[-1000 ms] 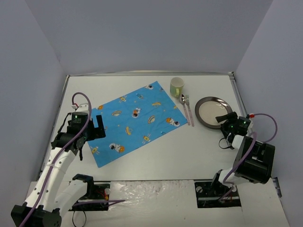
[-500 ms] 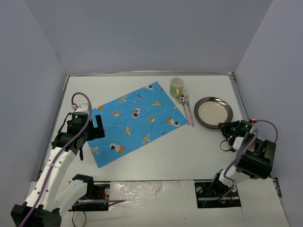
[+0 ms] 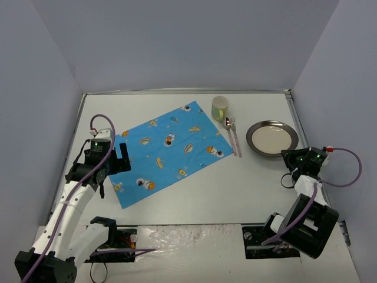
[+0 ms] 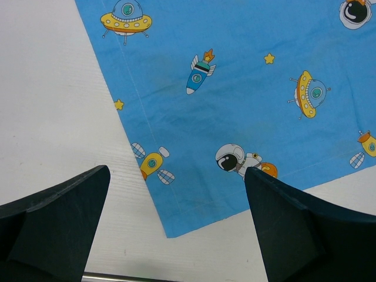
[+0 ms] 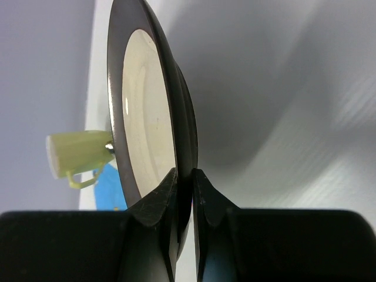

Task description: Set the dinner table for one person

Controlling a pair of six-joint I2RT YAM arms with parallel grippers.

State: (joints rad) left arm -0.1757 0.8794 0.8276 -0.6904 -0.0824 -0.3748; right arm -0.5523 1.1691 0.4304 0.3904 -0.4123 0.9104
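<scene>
A dark-rimmed plate with a cream centre hangs tilted at the right of the white dinner table. My right gripper is shut on its near rim. In the right wrist view the fingers pinch the plate edge at the right gripper, one finger inside the rim and one outside. A blue cartoon placemat lies in the middle. My left gripper hovers open over its left corner, seen as the placemat between the wide fingers of the left gripper.
A pale green cup stands behind the placemat's far right corner, also in the right wrist view as the cup. A spoon and a fork lie side by side between placemat and plate. Walls enclose the table.
My right gripper has shut on the plate's rim and carried it a little to the right, tilting it off the table. The right arm swung outward. The left arm stayed put.
</scene>
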